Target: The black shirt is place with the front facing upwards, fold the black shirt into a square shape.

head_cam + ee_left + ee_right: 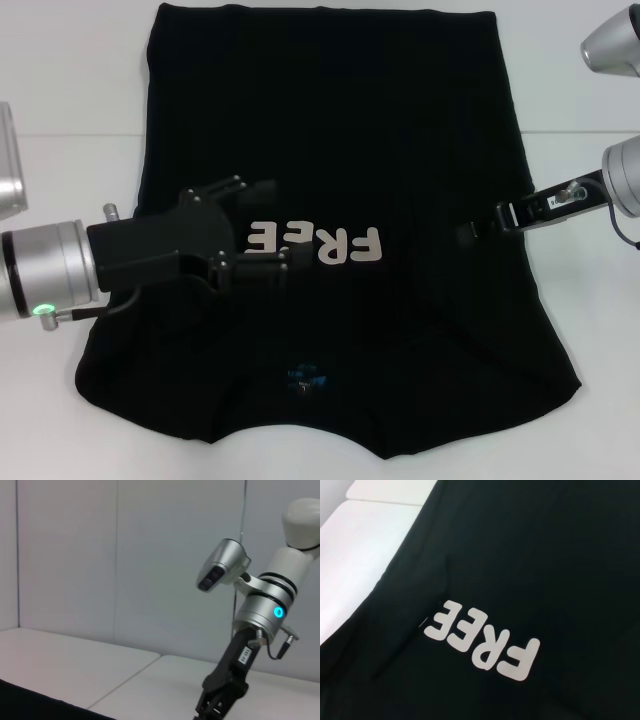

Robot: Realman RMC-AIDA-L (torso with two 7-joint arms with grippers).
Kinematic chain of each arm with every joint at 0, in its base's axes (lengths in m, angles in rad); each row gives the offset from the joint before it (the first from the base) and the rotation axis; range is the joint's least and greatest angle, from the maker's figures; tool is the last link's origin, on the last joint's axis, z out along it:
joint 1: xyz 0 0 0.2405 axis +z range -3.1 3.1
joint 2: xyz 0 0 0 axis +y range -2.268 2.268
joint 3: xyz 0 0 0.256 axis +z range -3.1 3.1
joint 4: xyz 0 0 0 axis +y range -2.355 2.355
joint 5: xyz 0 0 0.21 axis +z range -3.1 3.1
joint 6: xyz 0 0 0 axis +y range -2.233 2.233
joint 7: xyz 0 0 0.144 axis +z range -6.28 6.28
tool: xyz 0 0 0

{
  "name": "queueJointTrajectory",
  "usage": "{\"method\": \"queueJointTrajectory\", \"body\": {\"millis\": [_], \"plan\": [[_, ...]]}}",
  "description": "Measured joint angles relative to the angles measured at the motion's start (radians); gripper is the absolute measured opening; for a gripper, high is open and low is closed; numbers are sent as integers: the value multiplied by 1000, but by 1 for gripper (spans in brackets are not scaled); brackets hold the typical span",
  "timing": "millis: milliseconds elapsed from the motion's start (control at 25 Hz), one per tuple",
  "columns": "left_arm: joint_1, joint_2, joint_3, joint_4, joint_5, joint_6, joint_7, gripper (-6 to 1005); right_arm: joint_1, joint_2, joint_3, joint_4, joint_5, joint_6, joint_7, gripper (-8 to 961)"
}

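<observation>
Head view showed the large black cotton T-shirt (340, 130) lying flat on the white bench (70, 90), front up, with its pale "FREE" lettering (316, 243) across the chest and the small bluish neck label (305, 378) at the edge nearest me. The sleeves looked already tucked inward, giving the cloth a roughly straight-sided outline, though black on black made the folds hard to read.

I had the left gripper (262, 238) raised well above the shirt over the end of the lettering, its jaws apart, and from this angle they did not appear to be clamped on any cloth. The right gripper (478, 228) sat at the shirt's opposite side, level with the lettering; I could not tell how its jaws stood, as they merged with the dark fabric. The right wrist view showed the lettering, shirt surface and some of the white bench, with a soft ridge in the cloth beside the letters.

I judged the side folds done and the lengthwise fold in hand. The next move called for both grippers to pinch one end's edge together and carry it evenly over toward the other end.
</observation>
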Motion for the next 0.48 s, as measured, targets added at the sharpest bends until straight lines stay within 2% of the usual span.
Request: {"method": "queueJointTrajectory", "body": {"millis": [40, 240, 320, 480], "plan": [[0, 1, -8, 0, 0, 0, 0, 948, -3, -4, 8, -6, 12, -7, -2, 92], [-6, 8, -29, 0, -1, 0, -2, 947, -21, -25, 32, -14, 35, -14, 0, 318], [-7, 9, -34, -1, -1, -6, -2, 947, -37, -33, 56, -12, 36, -9, -1, 363], [-1, 18, -56, 1, 1, -14, -23, 947, -80, -32, 123, -7, 52, -5, -35, 454]]}}
